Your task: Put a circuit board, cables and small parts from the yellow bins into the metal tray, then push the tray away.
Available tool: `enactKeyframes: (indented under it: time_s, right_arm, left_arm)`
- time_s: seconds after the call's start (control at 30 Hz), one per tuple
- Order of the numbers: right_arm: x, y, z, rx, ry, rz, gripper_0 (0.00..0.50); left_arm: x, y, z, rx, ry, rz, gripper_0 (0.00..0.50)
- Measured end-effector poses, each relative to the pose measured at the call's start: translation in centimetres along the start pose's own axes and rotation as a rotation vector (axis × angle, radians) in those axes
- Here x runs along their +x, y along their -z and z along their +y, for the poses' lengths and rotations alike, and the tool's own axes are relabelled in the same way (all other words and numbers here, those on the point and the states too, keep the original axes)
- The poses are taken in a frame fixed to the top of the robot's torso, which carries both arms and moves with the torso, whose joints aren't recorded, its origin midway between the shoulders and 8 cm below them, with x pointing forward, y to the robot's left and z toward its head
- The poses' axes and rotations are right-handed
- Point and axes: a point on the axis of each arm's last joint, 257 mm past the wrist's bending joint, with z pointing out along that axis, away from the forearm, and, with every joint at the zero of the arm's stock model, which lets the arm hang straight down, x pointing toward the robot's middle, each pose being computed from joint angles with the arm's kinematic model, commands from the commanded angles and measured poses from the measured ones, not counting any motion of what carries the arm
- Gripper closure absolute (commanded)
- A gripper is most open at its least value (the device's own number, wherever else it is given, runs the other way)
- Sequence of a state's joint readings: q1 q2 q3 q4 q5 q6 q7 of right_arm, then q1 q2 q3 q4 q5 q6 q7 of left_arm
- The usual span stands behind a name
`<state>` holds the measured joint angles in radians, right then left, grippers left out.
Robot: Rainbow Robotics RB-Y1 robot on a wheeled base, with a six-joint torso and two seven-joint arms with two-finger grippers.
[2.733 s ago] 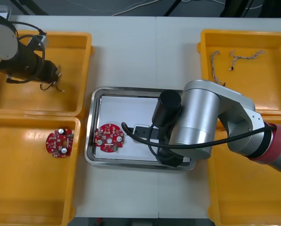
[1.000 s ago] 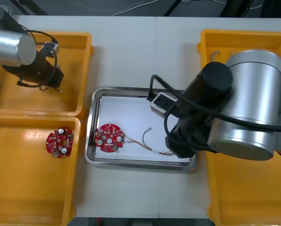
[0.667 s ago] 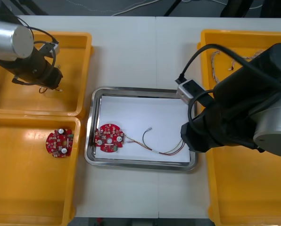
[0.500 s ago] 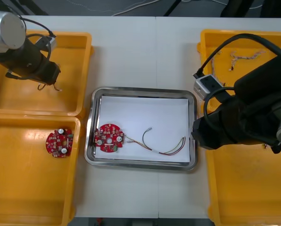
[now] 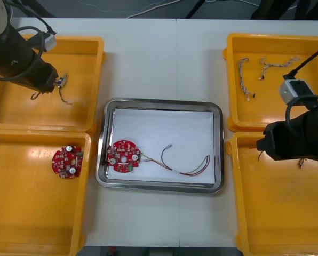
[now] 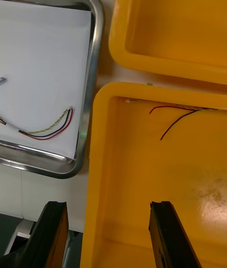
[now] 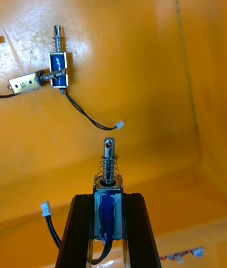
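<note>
Pinching small metal part point(image 7: 109, 166) in left gripper point(image 7: 108, 198), fingers clamped, over far-left yellow bin point(image 5: 20, 114), lead dangling; likely lifted for carry to metal tray point(image 5: 159, 101). In tray: circuit board point(image 5: 123, 156) at near-left corner, red and yellow cable point(image 5: 188, 169) toward near-right. Holding right gripper point(image 6: 108, 206) empty, fingers spread apart, over near-right yellow bin point(image 6: 142, 178), toward its far-left corner; presumably set for next pick.

Bright, even light leaves soft glare on the yellow bins point(image 5: 31, 202) and the metal tray point(image 5: 159, 101).
</note>
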<state>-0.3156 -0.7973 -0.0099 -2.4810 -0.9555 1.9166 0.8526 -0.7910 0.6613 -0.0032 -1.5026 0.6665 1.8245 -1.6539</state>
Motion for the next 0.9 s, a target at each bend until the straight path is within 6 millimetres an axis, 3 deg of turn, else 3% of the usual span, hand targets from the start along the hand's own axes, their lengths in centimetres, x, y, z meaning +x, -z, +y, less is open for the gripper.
enactKeyframes:
  time_s: [0.13,0.27,0.5,0.63,0.9]
  right_arm:
    - [-0.5,0.8,-2.0,0.022,-0.061,-0.027,0.000]
    - [-1.3,1.4,-3.4,0.035,-0.107,-0.054,0.000]
    - [-2.0,0.9,-6.2,0.052,-0.211,-0.030,0.000]
    - [-2.0,0.2,-7.4,0.062,-0.259,-0.005,0.000]
    - [-4.6,-0.2,-9.0,0.053,-0.340,0.009,0.000]
  left_arm:
    - [0.5,1.7,-1.3,0.003,-0.045,0.015,0.500]
    - [-0.4,3.2,-3.6,0.048,-0.024,-0.035,0.500]
    - [-1.4,5.9,-7.6,0.098,0.305,-0.116,0.500]
    - [-1.1,6.1,-9.7,0.093,0.371,-0.121,0.500]
    - [0.5,5.2,-14.1,0.050,0.190,-0.111,0.500]
